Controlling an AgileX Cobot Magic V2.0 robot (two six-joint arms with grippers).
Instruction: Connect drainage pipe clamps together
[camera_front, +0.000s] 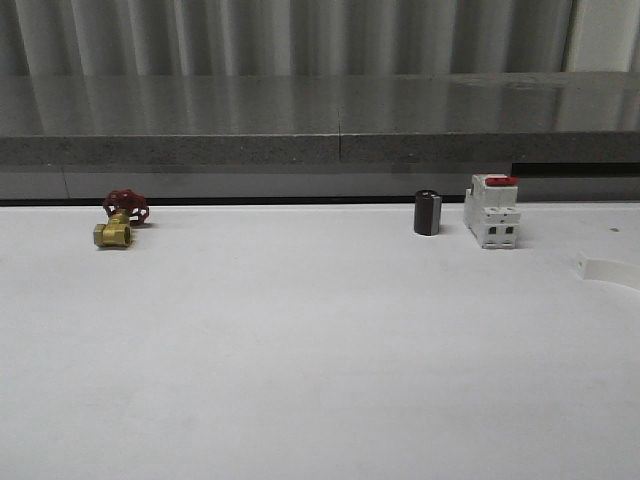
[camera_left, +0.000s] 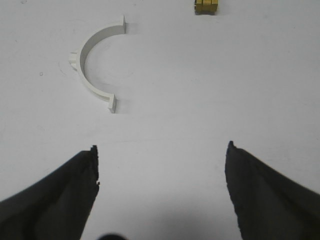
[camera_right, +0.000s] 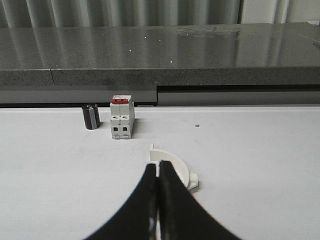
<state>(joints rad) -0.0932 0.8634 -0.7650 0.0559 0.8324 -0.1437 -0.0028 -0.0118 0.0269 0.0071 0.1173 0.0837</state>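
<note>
One white drainage pipe clamp (camera_left: 92, 62), a half ring with end tabs, lies flat on the white table ahead of my left gripper (camera_left: 161, 147). That gripper hangs open over bare table, well short of the clamp, with nothing between its fingers. The other drainage pipe clamp (camera_right: 177, 167) rests on the table at the far right (camera_front: 607, 268), partly cut off by the frame edge. My right gripper (camera_right: 159, 166) is shut on the band of this clamp near one end, and a thin white strip shows between the dark fingers.
A white breaker with a red switch (camera_front: 492, 210) and a black cylinder (camera_front: 428, 212) stand at the back right, beyond the right clamp. A brass valve with a red handle (camera_front: 118, 222) lies at the back left. A grey stone ledge (camera_front: 320, 120) runs behind the table.
</note>
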